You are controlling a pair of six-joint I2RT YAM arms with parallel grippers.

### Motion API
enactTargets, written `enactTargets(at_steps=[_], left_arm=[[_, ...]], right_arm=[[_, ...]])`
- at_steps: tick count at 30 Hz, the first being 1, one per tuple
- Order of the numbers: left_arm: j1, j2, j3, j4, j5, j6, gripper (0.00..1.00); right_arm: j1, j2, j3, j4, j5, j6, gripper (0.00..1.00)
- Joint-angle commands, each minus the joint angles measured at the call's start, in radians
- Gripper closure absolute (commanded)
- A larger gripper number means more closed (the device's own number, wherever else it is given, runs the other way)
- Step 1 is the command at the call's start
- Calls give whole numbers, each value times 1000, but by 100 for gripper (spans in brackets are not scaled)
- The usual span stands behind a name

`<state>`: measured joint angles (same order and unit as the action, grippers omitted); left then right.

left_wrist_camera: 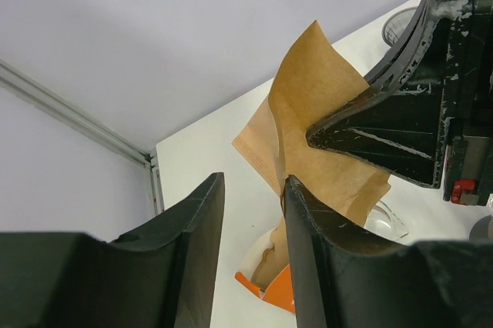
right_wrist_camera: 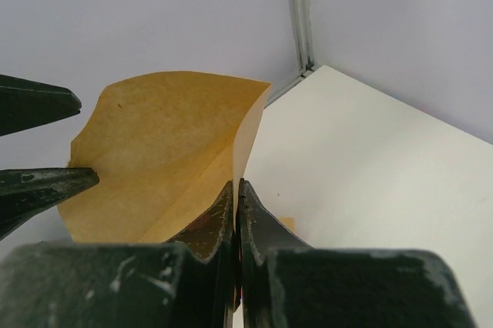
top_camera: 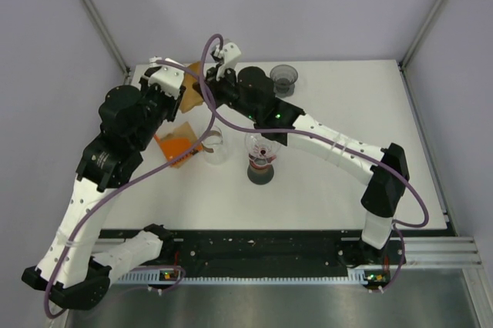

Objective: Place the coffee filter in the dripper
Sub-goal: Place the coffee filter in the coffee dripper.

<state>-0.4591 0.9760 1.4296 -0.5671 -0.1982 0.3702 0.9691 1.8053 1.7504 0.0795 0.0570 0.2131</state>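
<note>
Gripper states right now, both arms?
Left gripper: open, fingers apart.
Right gripper: closed, holding the coffee filter.

- Filter (left_wrist_camera: 323,128): plain tan-brown paper, unprinted.
- Desk (top_camera: 347,189): white.
- Dripper (top_camera: 260,151): clear, a reddish tint inside, on a dark grey base.
- Holder (top_camera: 179,147): bright orange.
- Cup (top_camera: 283,78): smoky dark grey, see-through.
- Beaker (top_camera: 216,145): clear glass.
- Arms (top_camera: 331,143): white shells, black joints.
- Cables (top_camera: 416,205): dull purple.
- Right jaws: black, flecked with white scuffs.
- Left jaws: plain black.
- Walls (top_camera: 308,5): pale lilac-grey, with grey metal rails.
</note>
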Motion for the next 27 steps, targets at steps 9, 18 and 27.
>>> enactTargets(at_steps=[9, 18, 27], left_arm=[[0, 21, 17, -5, 48, -62, 52], [0, 24, 17, -33, 0, -59, 87], [0, 3, 5, 21, -128, 16, 100]], right_arm=[[37, -37, 98, -21, -23, -49, 100], [39, -67, 87, -24, -2, -55, 100], [-27, -104, 5, -18, 99, -40, 100]])
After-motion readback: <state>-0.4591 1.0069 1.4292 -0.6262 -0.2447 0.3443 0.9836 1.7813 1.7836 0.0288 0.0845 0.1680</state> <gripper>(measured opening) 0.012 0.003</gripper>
